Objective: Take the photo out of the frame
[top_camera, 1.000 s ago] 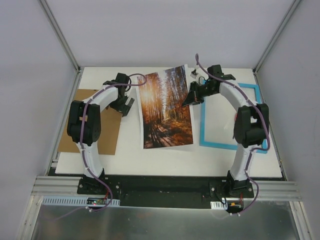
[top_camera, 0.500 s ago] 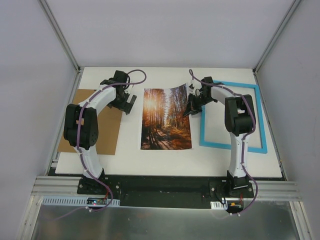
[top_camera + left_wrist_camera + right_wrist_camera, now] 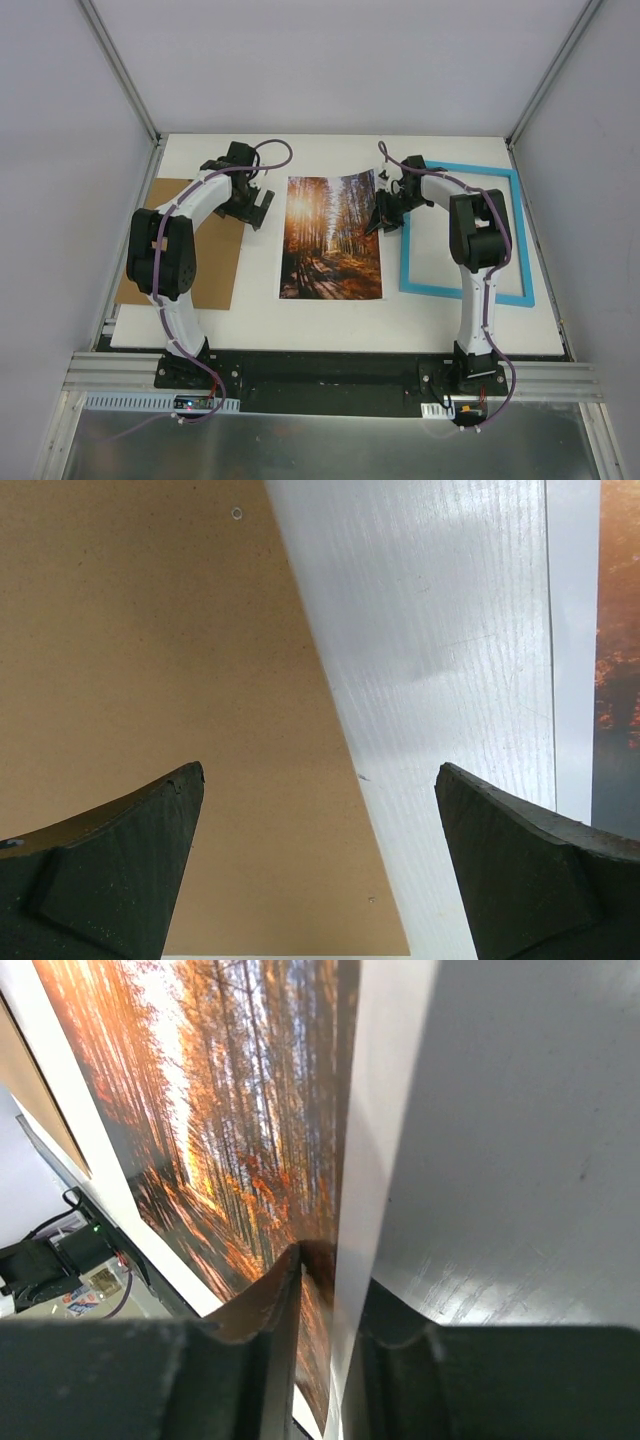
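The photo [image 3: 332, 238], an orange autumn forest print, lies on the white table between the arms, its top right corner curled up. Its right edge [image 3: 385, 1110] runs between the fingers of my right gripper [image 3: 383, 215], whose jaws stand slightly apart with a narrow gap beside the sheet [image 3: 332, 1290]. The turquoise frame [image 3: 440, 292] lies flat to the right, with bare table showing inside it. My left gripper [image 3: 258, 210] hovers wide open [image 3: 320, 860] over the right edge of the brown backing board [image 3: 150, 630], holding nothing. The photo [image 3: 620, 630] shows at the right of that view.
The backing board [image 3: 215, 270] lies at the table's left side, partly under the left arm. Grey enclosure walls stand close on three sides. The white tabletop [image 3: 520, 1160] ends at a black rail by the arm bases.
My right gripper came down with the photo, which now lies flatter and squarer on the table. Its jaws have parted slightly. The left arm barely shifted.
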Tool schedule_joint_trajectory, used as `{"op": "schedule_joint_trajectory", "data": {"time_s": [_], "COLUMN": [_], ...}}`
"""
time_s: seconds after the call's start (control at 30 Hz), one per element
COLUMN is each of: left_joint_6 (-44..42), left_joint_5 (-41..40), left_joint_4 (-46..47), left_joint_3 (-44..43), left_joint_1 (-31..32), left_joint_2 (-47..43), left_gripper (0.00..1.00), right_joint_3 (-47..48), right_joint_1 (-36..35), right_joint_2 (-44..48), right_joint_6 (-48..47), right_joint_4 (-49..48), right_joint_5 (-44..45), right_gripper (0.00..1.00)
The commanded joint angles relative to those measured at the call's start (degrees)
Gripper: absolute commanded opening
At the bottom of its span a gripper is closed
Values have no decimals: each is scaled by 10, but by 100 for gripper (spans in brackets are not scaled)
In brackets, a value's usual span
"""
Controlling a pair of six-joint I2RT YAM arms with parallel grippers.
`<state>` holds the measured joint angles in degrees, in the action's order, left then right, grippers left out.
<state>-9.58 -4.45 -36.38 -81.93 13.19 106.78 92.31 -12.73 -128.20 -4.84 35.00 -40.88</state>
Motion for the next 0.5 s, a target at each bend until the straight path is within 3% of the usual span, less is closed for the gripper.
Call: {"op": "schedule_joint_trajectory", "data": {"time_s": [0.0, 0.47], "left_joint_6": [9, 14], "left_joint_5": [13, 15], "left_joint_4": [-8, -8], "left_joint_3": [4, 5], "left_joint_1": [7, 10], "left_joint_2": [-35, -45], "left_gripper": [98, 99], "right_joint_3": [7, -6], "right_joint_1": [-7, -19], "right_joint_2": [30, 102], "right_joint_6": [-7, -32], "right_joint_4": [9, 28], "right_joint_5": [54, 151], "right_gripper": [26, 44]}}
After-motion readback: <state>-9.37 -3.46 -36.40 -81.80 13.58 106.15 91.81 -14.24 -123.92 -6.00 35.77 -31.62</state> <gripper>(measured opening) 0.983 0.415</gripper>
